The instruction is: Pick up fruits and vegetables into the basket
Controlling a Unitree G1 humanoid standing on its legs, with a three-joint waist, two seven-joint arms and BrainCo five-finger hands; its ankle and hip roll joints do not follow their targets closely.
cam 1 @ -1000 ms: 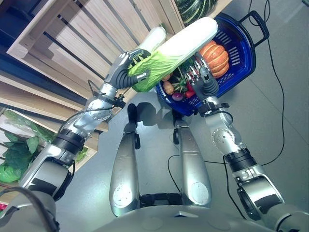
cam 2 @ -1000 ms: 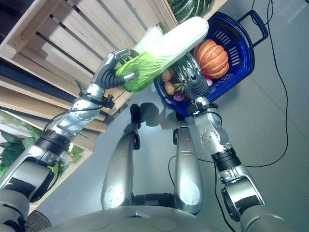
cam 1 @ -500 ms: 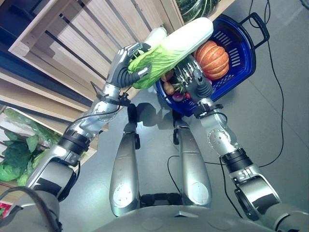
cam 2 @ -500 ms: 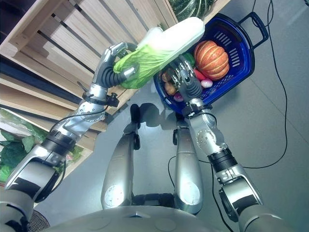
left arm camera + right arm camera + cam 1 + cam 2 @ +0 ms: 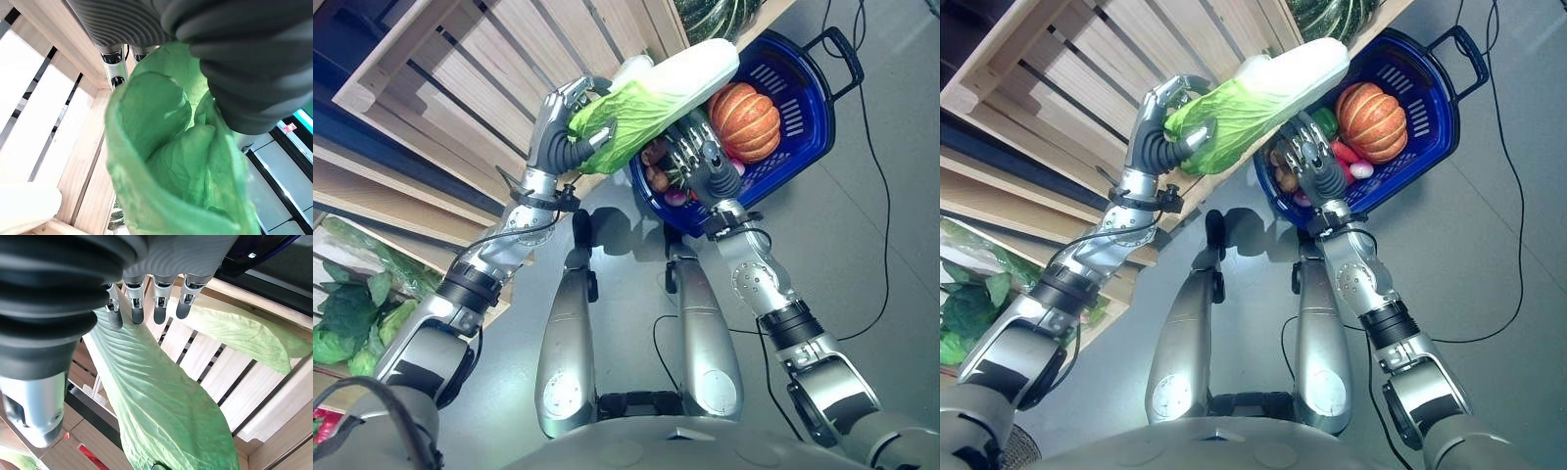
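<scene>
The step in hand is the carry: a napa cabbage [image 5: 651, 103] is held aloft, on its way to the blue basket [image 5: 808, 103], and by my reading it has not yet been set down. The left hand [image 5: 570, 137] has its fingers and thumb curled round the leafy green end, and the left wrist view shows the crinkled leaves [image 5: 171, 147] bunched right against the hand's dark cover. The long white stalk end juts out away from that hand and reaches over the near rim of the basket, above the things inside.

The right hand [image 5: 700, 162] is raised beside the basket's near rim, just under the middle of the cabbage, with its fingers straight and spread. Its own wrist view shows the dark fingertips [image 5: 134, 316] against or very near the ribbed green leaf [image 5: 161, 396]; I cannot tell which, and nothing is clenched.

The basket stands on the floor beside a slatted wooden crate [image 5: 460, 69]. In it lie an orange pumpkin [image 5: 747, 113] and some smaller items near the rim.

The next move probably calls for swinging the cabbage fully over the basket and lowering it beside the pumpkin, then letting go. Its length may make it tip over the rim.
</scene>
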